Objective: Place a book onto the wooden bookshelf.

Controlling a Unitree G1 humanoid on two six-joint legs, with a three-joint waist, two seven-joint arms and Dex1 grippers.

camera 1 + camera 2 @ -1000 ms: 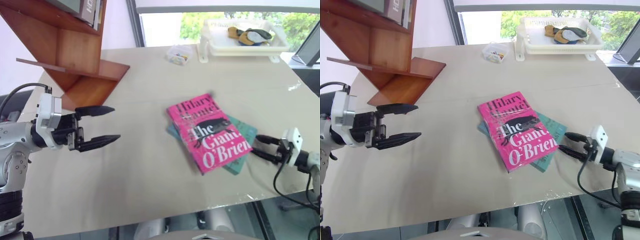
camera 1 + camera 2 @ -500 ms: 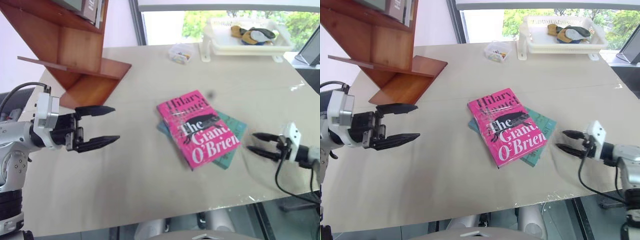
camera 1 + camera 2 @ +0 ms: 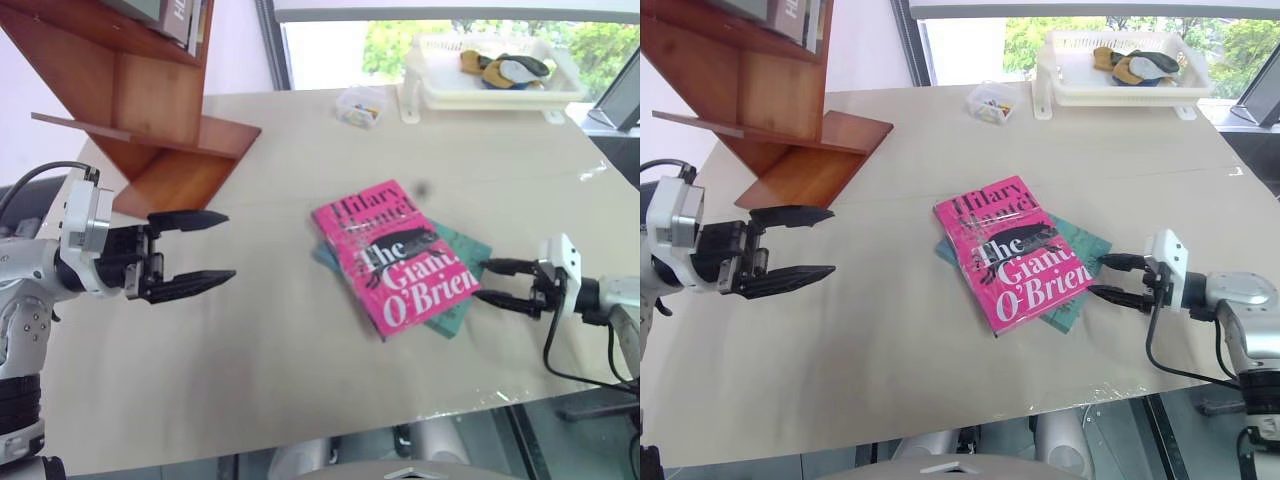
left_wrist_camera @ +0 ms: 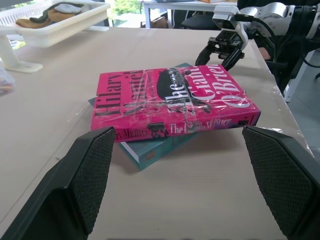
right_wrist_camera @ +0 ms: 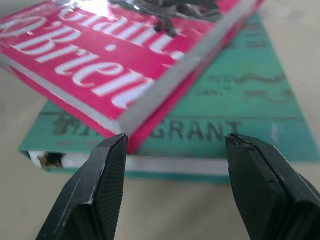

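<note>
Right wrist view: book (image 5: pixel 115 60) near end effector (image 5: pixel 175 187).

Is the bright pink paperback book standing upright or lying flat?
Lying flat: the pink book rests cover-up on a teal-blue book on the table.

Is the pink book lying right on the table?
No, the pink book lies on top of a teal book, which rests on the table.
</note>
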